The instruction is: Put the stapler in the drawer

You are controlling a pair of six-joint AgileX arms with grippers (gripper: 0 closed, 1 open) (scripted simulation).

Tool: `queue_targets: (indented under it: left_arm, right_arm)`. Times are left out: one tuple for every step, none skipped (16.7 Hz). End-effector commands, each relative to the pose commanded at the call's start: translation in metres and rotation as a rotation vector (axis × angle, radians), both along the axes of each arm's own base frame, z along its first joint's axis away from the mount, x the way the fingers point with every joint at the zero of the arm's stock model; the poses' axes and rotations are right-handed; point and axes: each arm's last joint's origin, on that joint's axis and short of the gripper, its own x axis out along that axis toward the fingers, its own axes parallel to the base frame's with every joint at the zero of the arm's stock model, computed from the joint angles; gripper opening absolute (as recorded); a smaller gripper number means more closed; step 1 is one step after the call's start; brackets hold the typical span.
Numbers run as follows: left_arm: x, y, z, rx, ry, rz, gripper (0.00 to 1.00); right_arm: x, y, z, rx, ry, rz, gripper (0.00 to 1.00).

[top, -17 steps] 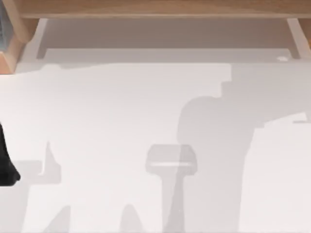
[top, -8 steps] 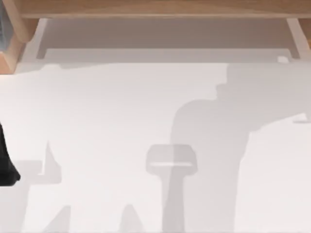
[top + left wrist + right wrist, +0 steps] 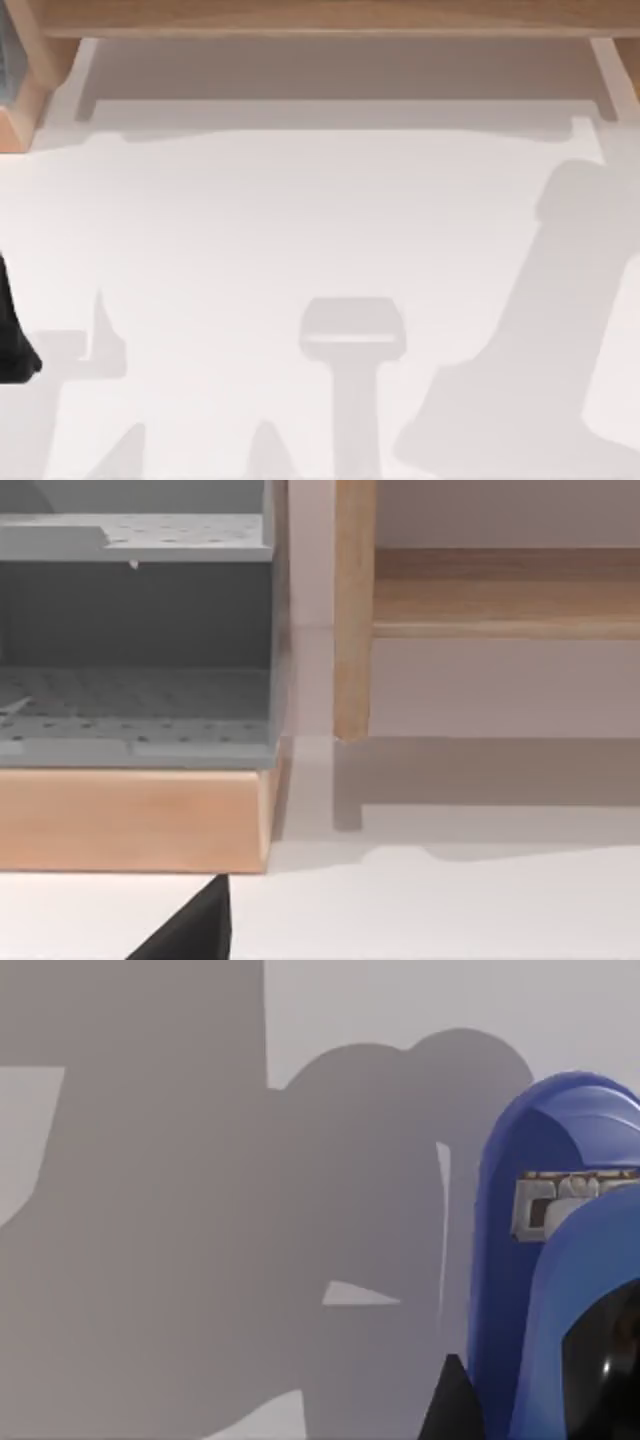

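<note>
The stapler (image 3: pixel 545 1260) shows very close in the right wrist view: a bright blue rounded body with a pale metal mark and a black part low beside it. It is up off the white table, and a dark tip of my right gripper (image 3: pixel 452 1405) is right next to it. A raised wooden shelf stands at the table's far edge, its shadow on the white table. My left gripper (image 3: pixel 12 345) rests as a dark shape at the left edge of the table.
A wooden cabinet (image 3: pixel 130 820) with grey perforated shelves (image 3: pixel 130 705) stands at the far left, with a wooden post (image 3: pixel 352 610) beside it. A broad arm shadow (image 3: pixel 540 330) lies on the right half of the white tabletop (image 3: pixel 250 230).
The large shadow of my right arm has swept from the table's middle to the right and toward the near edge. The left arm has not moved.
</note>
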Motion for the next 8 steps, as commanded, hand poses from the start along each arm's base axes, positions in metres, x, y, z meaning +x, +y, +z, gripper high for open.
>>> queue_targets:
  left_arm:
    - [0.0000, 0.0000, 0.0000, 0.000, 0.000, 0.000, 1.00]
    - [0.0000, 0.0000, 0.0000, 0.000, 0.000, 0.000, 1.00]
    - [0.0000, 0.0000, 0.0000, 0.000, 0.000, 0.000, 1.00]
    - [0.0000, 0.0000, 0.0000, 0.000, 0.000, 0.000, 1.00]
    - [0.0000, 0.0000, 0.0000, 0.000, 0.000, 0.000, 1.00]
    - [0.0000, 0.0000, 0.0000, 0.000, 0.000, 0.000, 1.00]
    - [0.0000, 0.0000, 0.0000, 0.000, 0.000, 0.000, 1.00]
    - [0.0000, 0.0000, 0.0000, 0.000, 0.000, 0.000, 1.00]
  right_arm:
    - [0.0000, 0.0000, 0.0000, 0.000, 0.000, 0.000, 0.00]
    - [0.0000, 0.0000, 0.0000, 0.000, 0.000, 0.000, 0.00]
    - [0.0000, 0.0000, 0.0000, 0.000, 0.000, 0.000, 0.00]
    - [0.0000, 0.0000, 0.0000, 0.000, 0.000, 0.000, 0.00]
    - [0.0000, 0.0000, 0.0000, 0.000, 0.000, 0.000, 0.08]
    - [0.0000, 0.0000, 0.0000, 0.000, 0.000, 0.000, 0.15]
    - [0.0000, 0.0000, 0.0000, 0.000, 0.000, 0.000, 0.23]
    - [0.0000, 0.0000, 0.0000, 0.000, 0.000, 0.000, 0.30]
